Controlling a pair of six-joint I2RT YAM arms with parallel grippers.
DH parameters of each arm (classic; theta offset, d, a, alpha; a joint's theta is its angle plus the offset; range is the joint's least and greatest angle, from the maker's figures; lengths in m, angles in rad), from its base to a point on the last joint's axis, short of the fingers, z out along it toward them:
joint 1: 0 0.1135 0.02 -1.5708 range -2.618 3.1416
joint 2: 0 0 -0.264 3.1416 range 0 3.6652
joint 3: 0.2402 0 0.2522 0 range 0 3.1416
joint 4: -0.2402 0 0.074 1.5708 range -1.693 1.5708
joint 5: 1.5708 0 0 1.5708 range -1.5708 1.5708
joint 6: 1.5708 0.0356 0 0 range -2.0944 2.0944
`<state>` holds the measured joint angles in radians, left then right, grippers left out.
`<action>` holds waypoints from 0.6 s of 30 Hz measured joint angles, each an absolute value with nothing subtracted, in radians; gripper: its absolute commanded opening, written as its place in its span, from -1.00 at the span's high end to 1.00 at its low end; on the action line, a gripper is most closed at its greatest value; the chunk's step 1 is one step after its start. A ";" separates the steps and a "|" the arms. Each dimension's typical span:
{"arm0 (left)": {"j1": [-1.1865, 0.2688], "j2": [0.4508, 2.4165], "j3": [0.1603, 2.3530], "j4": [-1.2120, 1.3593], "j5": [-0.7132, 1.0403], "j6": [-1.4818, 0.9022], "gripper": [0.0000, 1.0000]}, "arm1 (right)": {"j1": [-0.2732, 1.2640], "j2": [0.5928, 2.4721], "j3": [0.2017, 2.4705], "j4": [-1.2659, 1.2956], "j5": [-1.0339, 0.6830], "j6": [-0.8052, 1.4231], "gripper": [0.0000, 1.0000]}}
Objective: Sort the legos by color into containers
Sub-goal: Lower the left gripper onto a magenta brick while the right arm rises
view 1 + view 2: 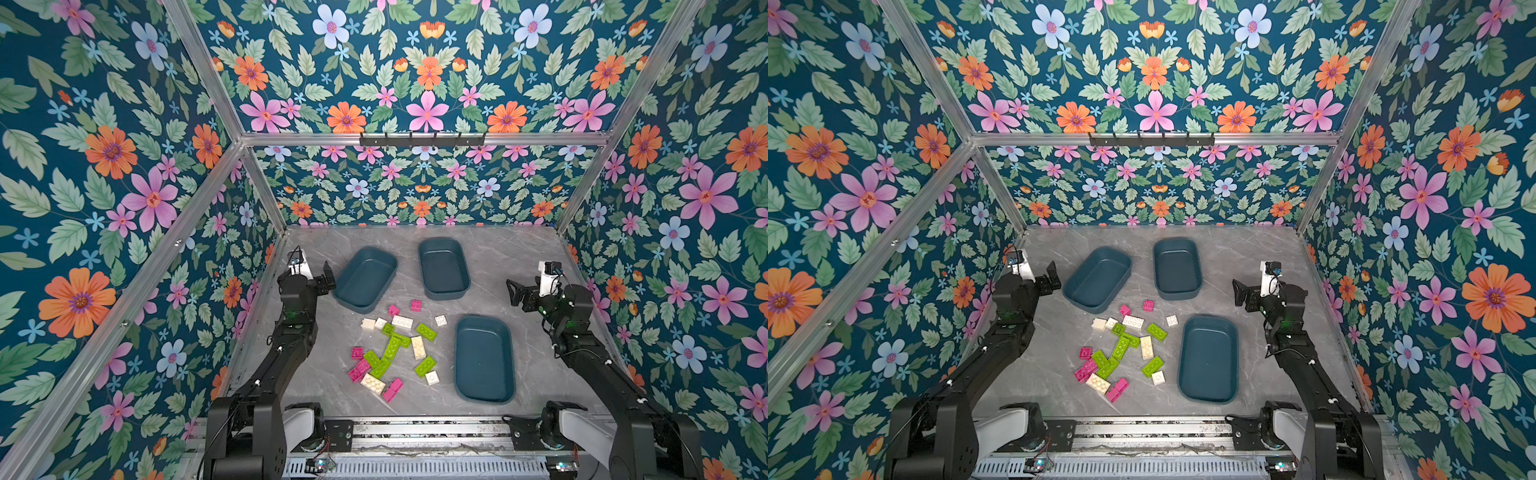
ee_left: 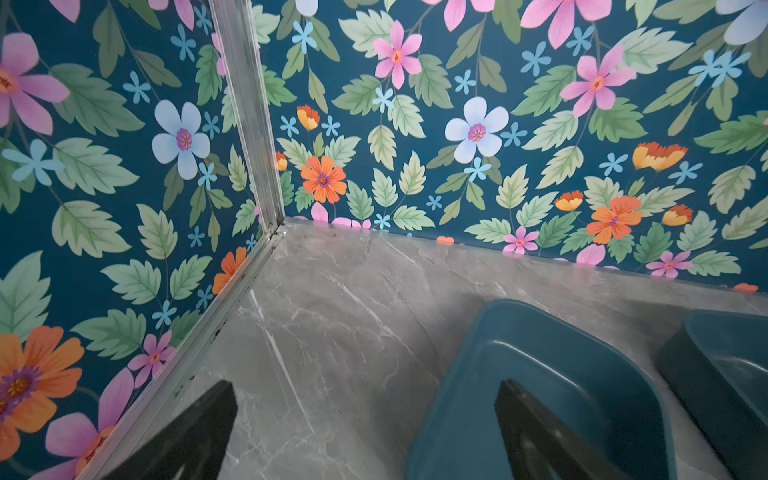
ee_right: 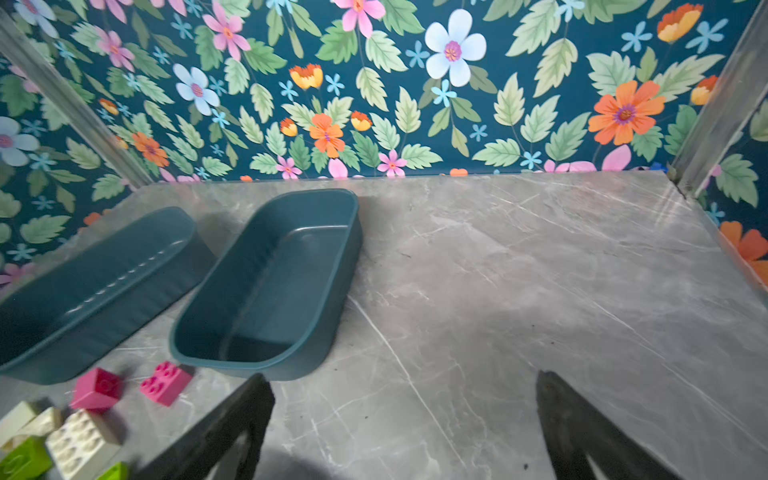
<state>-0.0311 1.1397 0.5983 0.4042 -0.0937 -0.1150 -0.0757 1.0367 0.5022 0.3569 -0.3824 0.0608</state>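
Several pink, lime green and cream legos [image 1: 395, 349] [image 1: 1125, 353] lie in a loose heap mid-table. Three empty teal containers surround them: back left [image 1: 365, 279] [image 1: 1098, 279], back middle [image 1: 442, 269] [image 1: 1177, 269] and front right [image 1: 484, 359] [image 1: 1208, 359]. My left gripper [image 1: 327, 277] [image 1: 1053, 276] [image 2: 365, 386] hangs open beside the back left container [image 2: 540, 332], holding nothing. My right gripper [image 1: 515, 293] [image 1: 1241, 293] [image 3: 403, 376] is open over bare table at the right. In the right wrist view, pink legos [image 3: 166, 382] lie by the back middle container [image 3: 270, 291].
The grey marble table [image 1: 316, 374] is boxed in by floral walls with aluminium posts [image 2: 249, 112] at the corners. A metal rail [image 1: 415, 430] runs along the front edge between the arm bases. Bare table lies right of the back middle container [image 3: 519, 270].
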 measured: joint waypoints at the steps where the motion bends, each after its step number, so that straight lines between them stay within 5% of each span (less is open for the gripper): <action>1: -0.035 1.129 0.625 0.330 -0.094 -0.131 -1.00 | -0.071 1.028 0.529 0.315 -0.406 0.068 -0.98; 18: -0.211 1.066 0.725 -0.300 0.048 -0.272 -0.88 | 0.101 1.015 0.761 -0.197 -0.761 0.079 -0.98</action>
